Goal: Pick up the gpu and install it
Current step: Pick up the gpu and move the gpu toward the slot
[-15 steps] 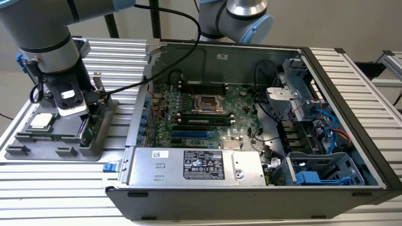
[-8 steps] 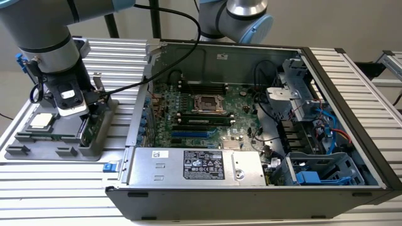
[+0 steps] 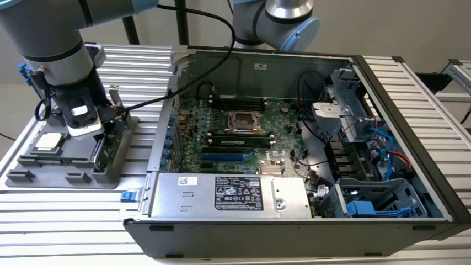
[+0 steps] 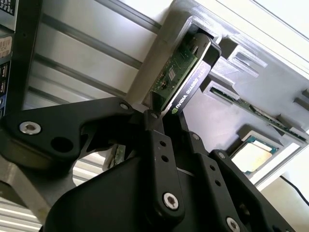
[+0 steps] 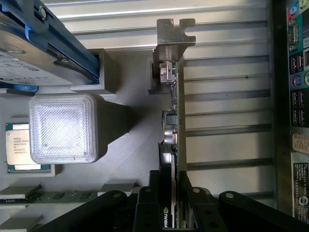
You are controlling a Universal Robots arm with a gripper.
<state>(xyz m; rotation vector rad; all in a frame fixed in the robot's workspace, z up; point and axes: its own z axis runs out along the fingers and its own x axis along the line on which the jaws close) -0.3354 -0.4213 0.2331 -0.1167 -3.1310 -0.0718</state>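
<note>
my gripper [image 5: 170, 184] sits low over the grey parts tray [image 5: 130, 159], and in both wrist views its black fingers [image 5: 155, 193] straddle the gpu [image 5: 170, 118], one on the cooler face and one on the green board face. they look pressed against both faces, so i judge the card is clamped. it stands on edge, seated in its slot in the tray, with the silver end bracket [image 5: 170, 43] at the far end from my fingers. so i read the step in hand as the pick: grasped, not yet lifted.

just beside it in the same tray lie a small square cpu chip [image 5: 19, 147] and a hard drive in a blue frame [image 5: 29, 43]; both are apart from the card.

by my judgement, the next move calls for a pull straight along the slot walls, with no twist, so the board edge does not bind.

farther off, at the exterior view's right, the open computer case [image 3: 412, 99] lies on the ribbed table [image 3: 66, 221], its motherboard [image 3: 243, 127] exposed and the blue expansion slots [image 3: 220, 157] near the tray side.
</note>
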